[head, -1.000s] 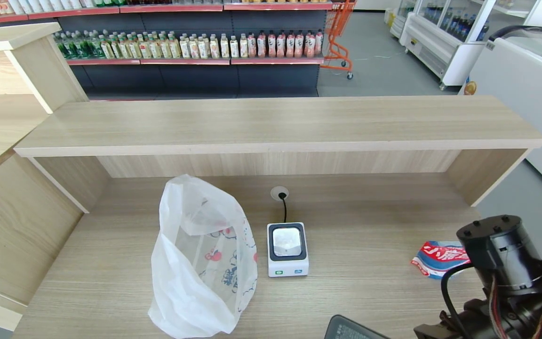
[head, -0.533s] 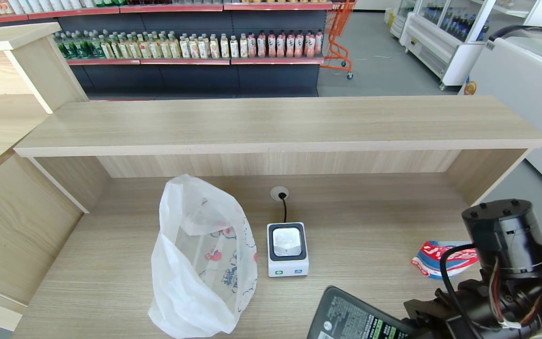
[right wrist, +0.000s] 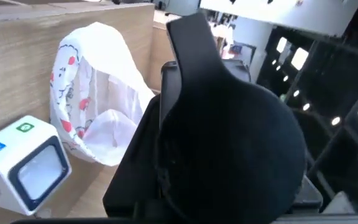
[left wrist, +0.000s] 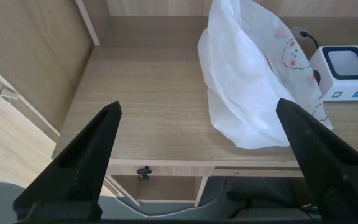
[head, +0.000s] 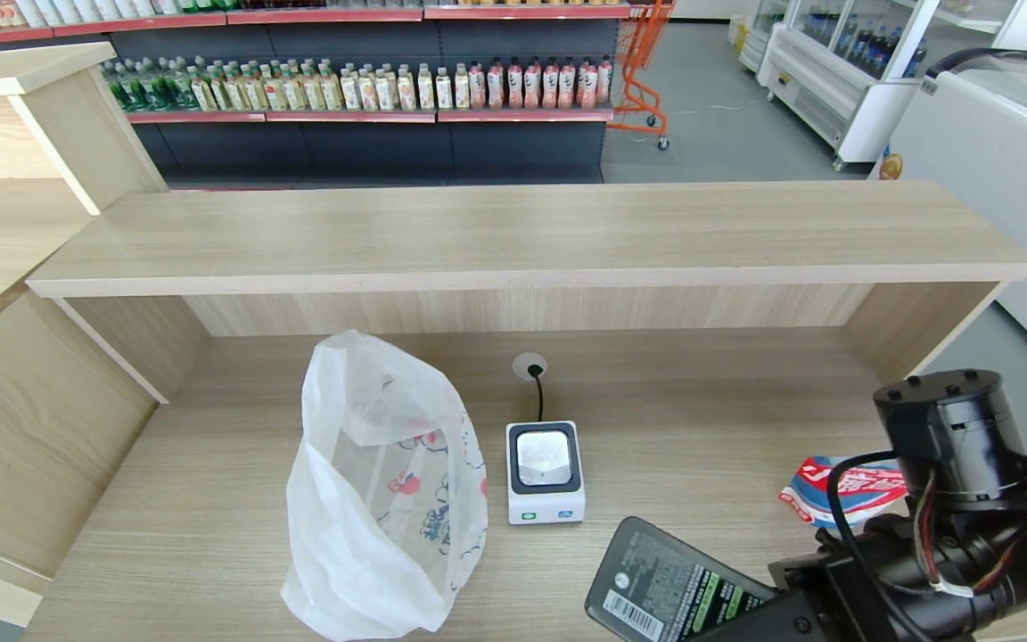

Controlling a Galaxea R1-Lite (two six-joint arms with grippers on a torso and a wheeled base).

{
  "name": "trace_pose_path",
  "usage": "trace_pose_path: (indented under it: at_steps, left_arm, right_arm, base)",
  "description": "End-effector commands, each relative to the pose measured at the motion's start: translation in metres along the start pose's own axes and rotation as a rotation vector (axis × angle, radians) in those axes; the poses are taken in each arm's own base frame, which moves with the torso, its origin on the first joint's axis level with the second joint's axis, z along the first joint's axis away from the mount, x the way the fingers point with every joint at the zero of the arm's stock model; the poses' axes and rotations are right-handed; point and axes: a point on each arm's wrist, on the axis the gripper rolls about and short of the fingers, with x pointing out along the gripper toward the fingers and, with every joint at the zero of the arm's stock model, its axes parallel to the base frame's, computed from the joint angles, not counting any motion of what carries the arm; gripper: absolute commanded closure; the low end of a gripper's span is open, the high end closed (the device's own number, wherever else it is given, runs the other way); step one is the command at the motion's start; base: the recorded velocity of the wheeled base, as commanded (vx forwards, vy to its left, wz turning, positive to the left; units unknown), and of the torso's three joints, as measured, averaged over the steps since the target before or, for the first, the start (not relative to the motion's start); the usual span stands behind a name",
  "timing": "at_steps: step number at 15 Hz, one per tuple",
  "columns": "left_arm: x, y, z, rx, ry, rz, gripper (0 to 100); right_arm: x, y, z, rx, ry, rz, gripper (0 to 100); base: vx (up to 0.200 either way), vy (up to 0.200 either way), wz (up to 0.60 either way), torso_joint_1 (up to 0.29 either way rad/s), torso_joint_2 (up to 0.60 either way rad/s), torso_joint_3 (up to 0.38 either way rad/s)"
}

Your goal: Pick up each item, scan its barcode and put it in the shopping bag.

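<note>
A flat black package [head: 665,593] with a barcode label facing up hangs over the counter's front edge, right of and nearer than the white barcode scanner [head: 545,471]. My right gripper [head: 776,604] is shut on its right end. In the right wrist view the black package [right wrist: 216,124] hides the fingers, with the scanner [right wrist: 23,165] and the bag [right wrist: 104,93] beyond. The white plastic shopping bag [head: 384,490] stands open left of the scanner. My left gripper [left wrist: 197,162] hangs open and holds nothing, before the counter's front edge, near the bag [left wrist: 253,81].
A red, white and blue snack pack [head: 834,490] lies on the counter at the right, partly behind my right arm. A raised wooden ledge [head: 522,236] runs along the back of the counter. The scanner's cable [head: 536,388] goes into a hole behind it.
My right arm has carried the black package up and left toward the scanner, so more of it and its barcode label now show. Bag, scanner and snack pack have not moved.
</note>
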Motion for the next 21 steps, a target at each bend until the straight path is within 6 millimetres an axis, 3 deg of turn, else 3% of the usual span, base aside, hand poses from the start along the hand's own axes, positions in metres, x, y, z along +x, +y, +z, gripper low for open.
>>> trace_pose_path:
  at_steps: [1,3,4,5,6,8,9,10,12,13,14,16,21]
  left_arm:
    - [0.000,0.000,0.000,0.000,0.000,0.000,0]
    - [0.000,0.000,0.000,0.000,0.000,0.001,0]
    - [0.000,0.000,0.000,0.000,0.000,0.000,0]
    - [0.000,0.000,0.000,0.000,0.000,0.000,0]
    - [0.000,0.000,0.000,0.000,0.000,0.000,0]
    - [0.000,0.000,0.000,0.000,0.000,0.000,0]
    - [0.000,0.000,0.000,0.000,0.000,0.000,0]
    - [0.000,0.000,0.000,0.000,0.000,0.001,0]
    - [0.000,0.000,0.000,0.000,0.000,0.001,0]
    - [0.000,0.000,0.000,0.000,0.000,0.000,0]
    - [0.000,0.000,0.000,0.000,0.000,0.001,0]
    - [0.000,0.000,0.000,0.000,0.000,0.000,0]
    - [0.000,0.000,0.000,0.001,0.000,0.000,0]
  right_arm:
    - [-0.032,-0.035,-0.018,0.323,0.196,-0.004,100]
    - [-0.078,-0.045,-0.009,0.618,0.512,0.040,100]
    - [-0.081,-0.039,0.000,0.852,0.531,0.008,100]
    - [-0.081,-0.038,0.004,0.956,0.534,-0.015,100]
    - [-0.082,-0.039,0.007,1.295,0.544,-0.116,100]
    - [-0.084,-0.041,0.005,1.686,0.557,-0.251,100]
    - [-0.093,-0.044,0.007,2.083,0.633,-0.443,100]
    - [-0.095,-0.043,0.002,2.342,0.706,-0.610,100]
    - [-0.095,-0.028,-0.021,2.651,0.897,-0.919,100]
    - [-0.094,-0.022,-0.024,2.697,0.926,-0.959,100]
    - [-0.093,-0.010,-0.028,-2.801,-0.969,1.039,100]
    - [-0.093,0.001,-0.027,-2.662,-0.890,1.028,100]
    - [-0.090,0.002,-0.019,-2.656,-0.876,1.002,100]
  base:
    - [0.000,0.000,0.00,0.000,0.00,0.000]
    - [0.000,0.000,0.00,0.000,0.00,0.000]
    - [0.000,0.000,0.00,0.000,0.00,0.000]
    - [0.000,0.000,0.00,0.000,0.00,0.000]
    - [0.000,0.000,0.00,0.000,0.00,0.000]
    - [0.000,0.000,0.00,0.000,0.00,0.000]
    - [0.000,0.000,0.00,0.000,0.00,0.000]
    - [0.000,0.000,0.00,0.000,0.00,0.000]
    - [0.000,0.000,0.00,0.000,0.00,0.000]
    - [0.000,0.000,0.00,0.000,0.00,0.000]
    - [0.000,0.000,0.00,0.000,0.00,0.000]
    - [0.000,0.000,0.00,0.000,0.00,0.000]
    - [0.000,0.000,0.00,0.000,0.00,0.000]
